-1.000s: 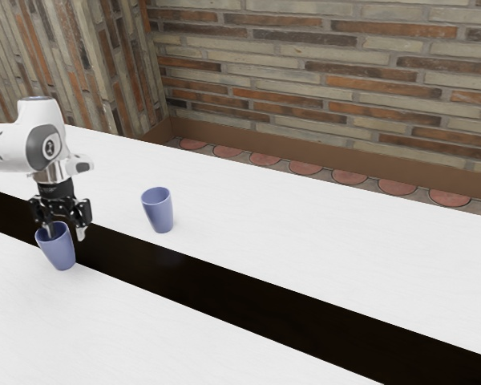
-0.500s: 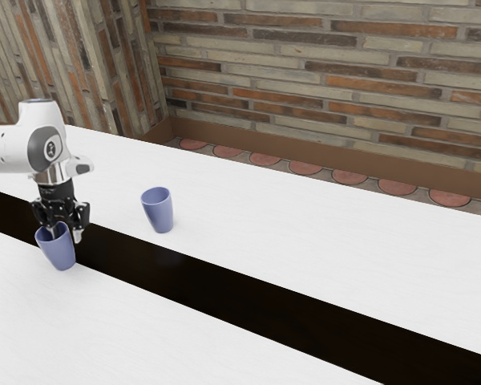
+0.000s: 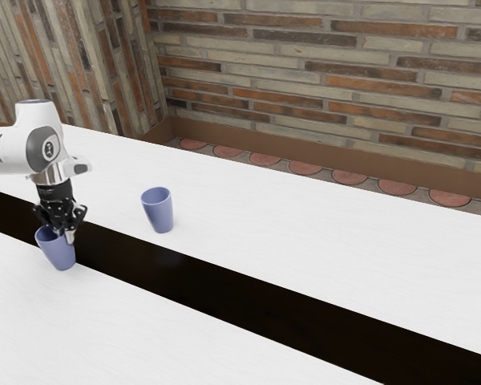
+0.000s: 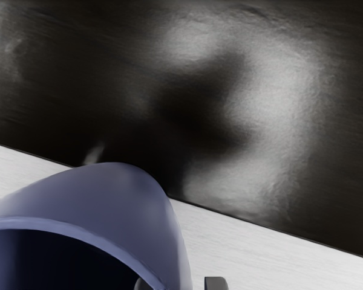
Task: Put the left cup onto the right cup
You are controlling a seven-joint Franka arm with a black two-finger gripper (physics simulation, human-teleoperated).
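Note:
The left blue cup [image 3: 58,250] stands upright at the edge of the dark strip [image 3: 224,289], at the exterior view's left. My gripper [image 3: 64,233] comes down on its rim from above, fingers drawn in on the cup's wall, one on each side. In the wrist view the cup [image 4: 103,205] is right under my hand, and a fingertip [image 4: 215,282] shows just outside its wall. The right blue cup [image 3: 158,210] stands upright on the white table [image 3: 321,216], farther right and a little back, apart from the gripper.
A dark strip runs diagonally across the white table. Brick walls [image 3: 321,72] rise behind the table and at the exterior view's left. Bare white surface [image 3: 128,337] lies in front of the left cup.
The fingers have drawn together from a wide spread onto the left cup's rim. Both cups have stayed where they were.

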